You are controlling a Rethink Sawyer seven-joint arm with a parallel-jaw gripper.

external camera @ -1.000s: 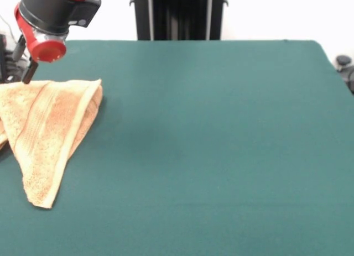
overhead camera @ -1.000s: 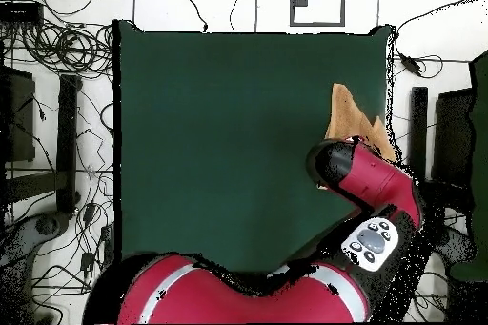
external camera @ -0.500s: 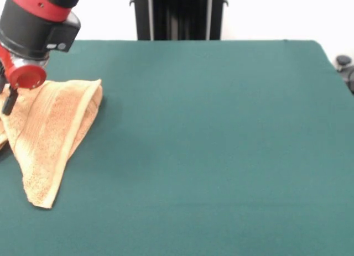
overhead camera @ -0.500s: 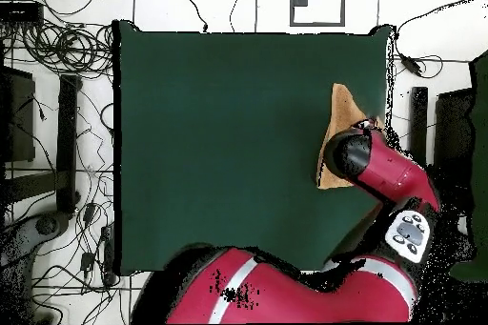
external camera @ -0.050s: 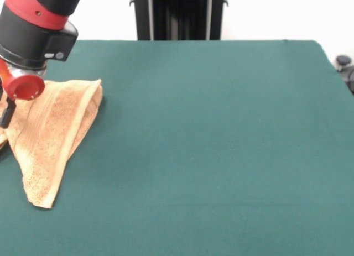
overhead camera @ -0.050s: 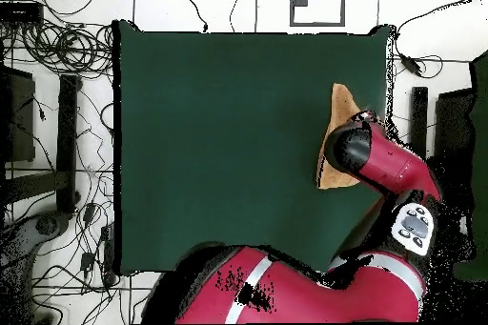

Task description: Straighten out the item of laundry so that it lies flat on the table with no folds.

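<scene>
The towel [external camera @ -0.050s: 52, 134] lies folded on the green surface [external camera @ -0.050s: 221, 134], bunched into a rough triangle with its widest part directly beneath the jaws [external camera @ -0.050s: 6, 113] and a long point tapering away from them toward the camera in the front view. One smoother woven band runs down the length of the fold, and a hemmed edge forms the side of the triangle away from the jaws. The red and black arm [external camera @ -0.050s: 36, 29] comes down over the end of the towel that sits at the border of the surface, and a red cap on the wrist hangs well above the cloth. Below that cap only a single dark finger shows at the frame's margin, held well above the terry, so the jaws have no hold of any cloth, though whether they are spread or closed cannot be told. In the overhead view the arm's head [overhead camera @ -0.050s: 355, 150] covers the middle of the towel [overhead camera @ -0.050s: 340, 102], with one orange-tan corner sticking out beyond it and another strip showing at its side, all close to one long border of the surface [overhead camera @ -0.050s: 229, 140]. The remainder of the green cloth stretches well away from the jaws. Cables [overhead camera @ -0.050s: 57, 45] lie on the floor around the surface.
</scene>
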